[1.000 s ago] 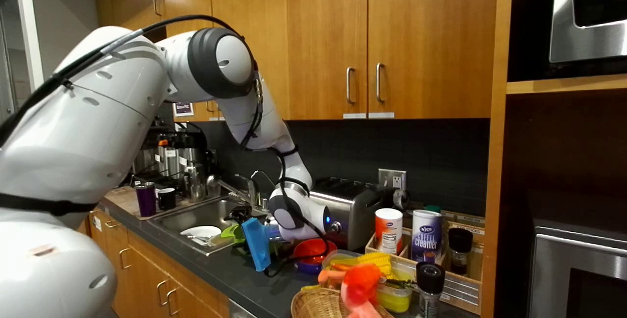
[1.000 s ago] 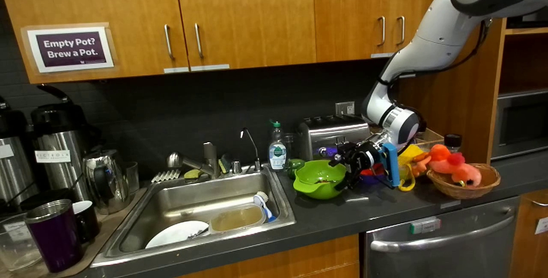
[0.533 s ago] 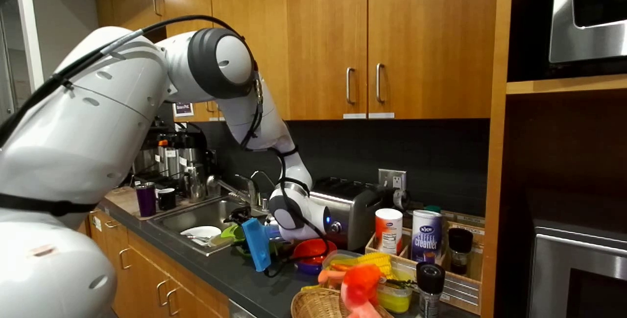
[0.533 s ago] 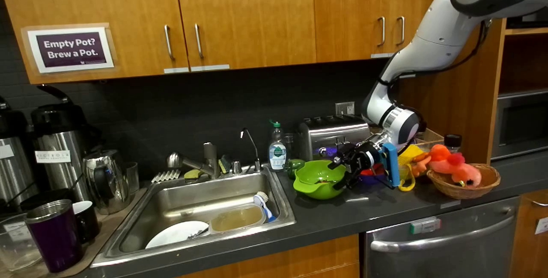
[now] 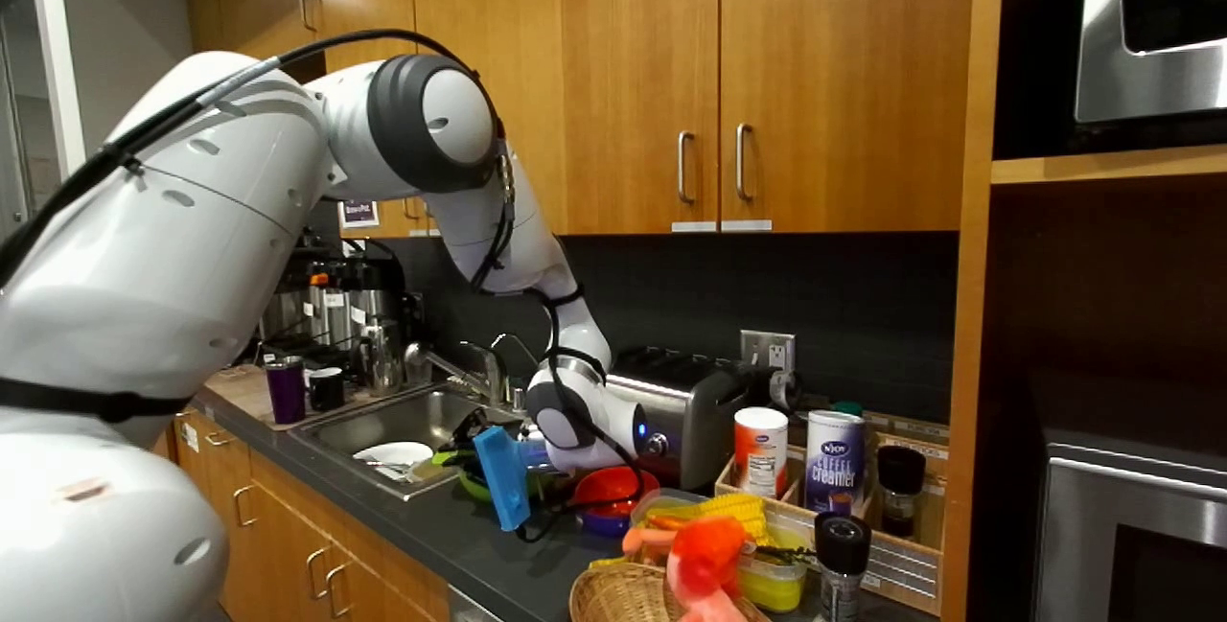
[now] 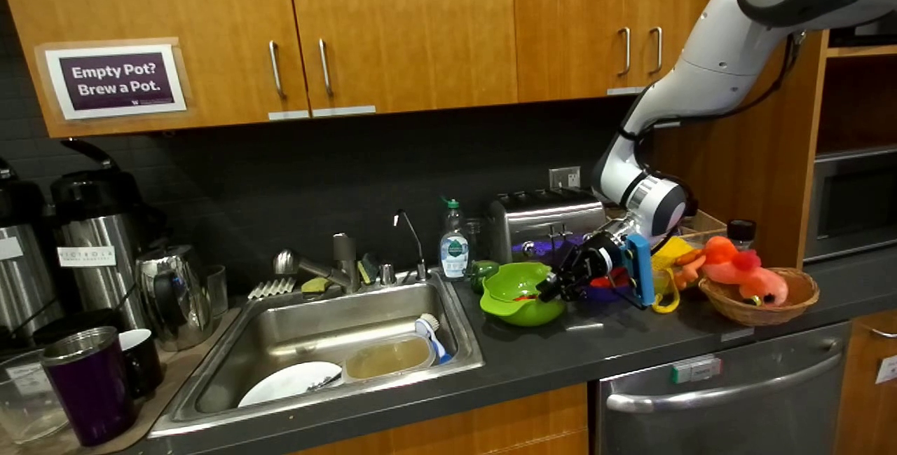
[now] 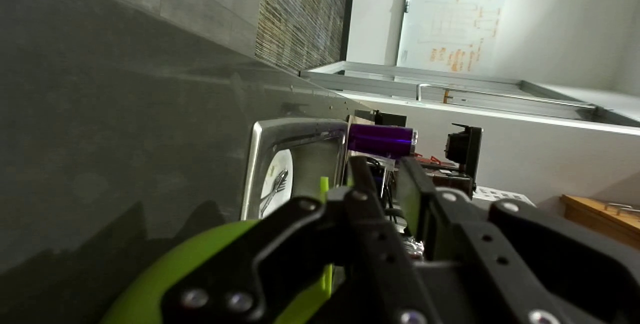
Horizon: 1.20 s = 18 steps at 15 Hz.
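My gripper has its two black fingers fairly near each other in the wrist view, with a narrow gap through which the background shows. Nothing is seen between the pads. A lime green bowl stands on the counter right beside the fingertips; in an exterior view my gripper is over its right rim. Whether a finger touches the rim I cannot tell. Something small and red lies inside the bowl. In the wrist view the bowl fills the lower left, partly hidden behind the finger linkage.
A steel sink lies left of the bowl, holding a white plate. Behind are a toaster and a soap bottle. A red bowl sits beside the wrist. Farther right is a wicker basket with an orange plush toy.
My gripper's fingers have come from widely spread to close together. The arm itself looks unmoved, and the green bowl stays in place.
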Each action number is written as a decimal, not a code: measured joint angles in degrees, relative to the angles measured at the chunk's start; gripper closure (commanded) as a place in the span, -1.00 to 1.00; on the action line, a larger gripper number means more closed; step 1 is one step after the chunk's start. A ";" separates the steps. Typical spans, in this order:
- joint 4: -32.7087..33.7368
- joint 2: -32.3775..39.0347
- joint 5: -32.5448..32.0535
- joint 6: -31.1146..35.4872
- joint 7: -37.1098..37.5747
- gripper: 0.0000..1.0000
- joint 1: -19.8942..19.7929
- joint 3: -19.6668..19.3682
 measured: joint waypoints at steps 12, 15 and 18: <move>0.40 -0.01 0.00 -0.08 -0.02 1.00 0.02 0.12; 0.43 -0.39 -0.03 -0.10 0.00 0.46 0.31 0.26; 0.37 -1.26 -0.23 -0.10 0.39 0.15 0.86 0.46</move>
